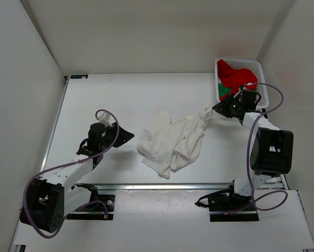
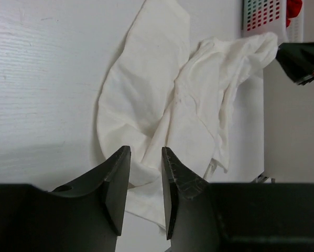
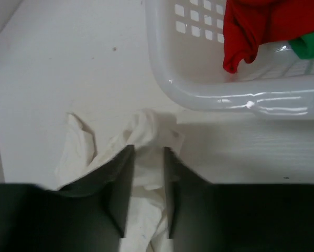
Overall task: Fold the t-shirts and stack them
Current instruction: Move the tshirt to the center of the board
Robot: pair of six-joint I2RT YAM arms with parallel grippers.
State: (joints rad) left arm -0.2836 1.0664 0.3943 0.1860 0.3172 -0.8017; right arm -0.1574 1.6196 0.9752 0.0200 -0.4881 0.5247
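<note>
The white t-shirt (image 1: 170, 142) lies crumpled in the middle of the table, one corner stretched toward the basket. My right gripper (image 1: 215, 109) sits at that corner. In the right wrist view its jaws (image 3: 149, 149) stand apart with the white cloth (image 3: 146, 131) lying between them. The red t-shirt (image 1: 238, 79) and the green t-shirt (image 1: 225, 92) lie in the basket, and both show in the right wrist view, red (image 3: 261, 26) and green (image 3: 310, 44). My left gripper (image 1: 126, 137) is open and empty, just left of the white shirt (image 2: 162, 105).
The white lattice basket (image 1: 218, 79) stands at the back right corner of the table, its near rim (image 3: 225, 97) close beyond my right gripper. White walls enclose the table on three sides. A metal rail runs along the near edge.
</note>
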